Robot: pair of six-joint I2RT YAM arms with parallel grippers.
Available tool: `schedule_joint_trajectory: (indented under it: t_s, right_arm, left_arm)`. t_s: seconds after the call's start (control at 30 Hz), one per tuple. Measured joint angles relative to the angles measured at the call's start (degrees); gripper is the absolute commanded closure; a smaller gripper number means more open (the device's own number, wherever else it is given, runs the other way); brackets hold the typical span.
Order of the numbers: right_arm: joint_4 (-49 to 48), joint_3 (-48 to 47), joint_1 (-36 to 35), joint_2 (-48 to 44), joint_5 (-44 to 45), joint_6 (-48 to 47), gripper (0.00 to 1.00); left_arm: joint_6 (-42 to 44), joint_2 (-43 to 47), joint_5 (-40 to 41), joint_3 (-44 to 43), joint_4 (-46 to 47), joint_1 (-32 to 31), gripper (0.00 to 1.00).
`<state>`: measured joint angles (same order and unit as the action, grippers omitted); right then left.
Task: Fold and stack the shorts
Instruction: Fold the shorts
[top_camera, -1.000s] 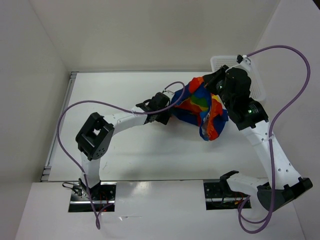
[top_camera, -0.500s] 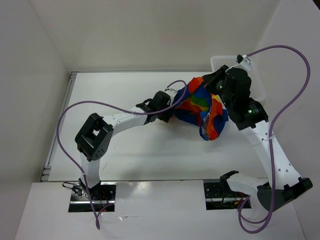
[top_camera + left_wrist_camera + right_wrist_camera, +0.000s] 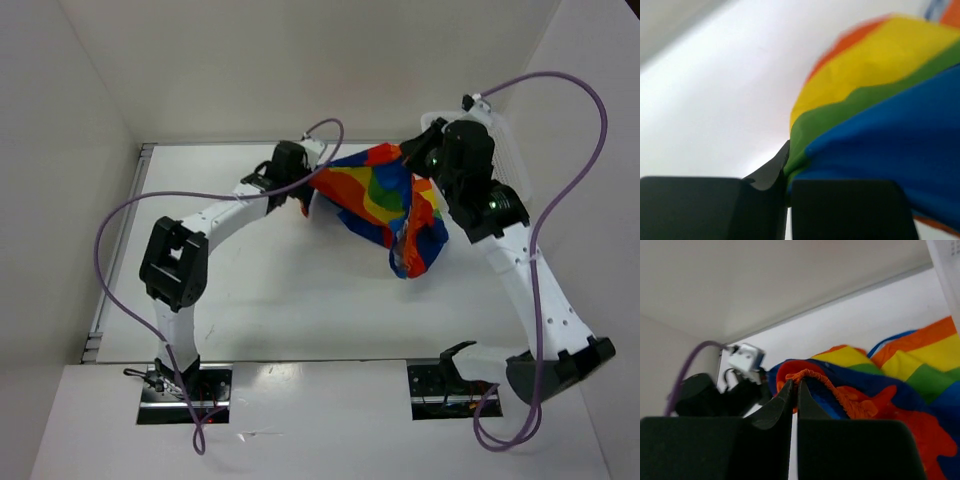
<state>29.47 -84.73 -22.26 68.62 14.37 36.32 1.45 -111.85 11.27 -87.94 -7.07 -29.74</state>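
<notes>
Shorts unfolded, nothing stacked. Top view: they hang stretched in the air between left fingers and right fingers, the lower part sagging toward the white table. White walls stand on three sides.
Left wrist: left fingers pinched tight on the green-blue edge.
Right wrist: right fingers clamped on the orange waistband.
Judgement: spreading stage; laying flat and all folds remain.

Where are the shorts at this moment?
In the top view the shorts are at the table's far right-of-centre, stretched between the left hand gripping their left edge and the right hand gripping their right.
</notes>
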Motion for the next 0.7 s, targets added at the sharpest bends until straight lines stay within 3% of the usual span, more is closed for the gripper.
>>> schedule_joint_trajectory:
  t_s: [0.17, 0.37, 0.47, 0.7]
  right_arm:
    - [-0.2, -14.6, 4.6, 12.3, -3.4, -4.6, 1.00]
    - [0.3, -37.9, 6.7, 24.4, -6.4, -9.1, 1.00]
    - [-0.3, -37.5, 6.5, 21.2, -7.9, -9.7, 1.00]
    - [-1.0, -27.0, 6.0, 7.3, -11.9, -10.1, 1.00]
  left_arm:
    - [12.1, 2.9, 2.2, -11.4, -4.7, 6.7, 0.98]
    - [24.4, 7.6, 6.8, -30.4, -10.4, 9.5, 0.98]
    - [28.9, 13.5, 7.4, -31.9, -11.7, 8.8, 0.98]
    - [37.5, 23.7, 12.0, -29.2, -15.3, 4.0, 0.98]
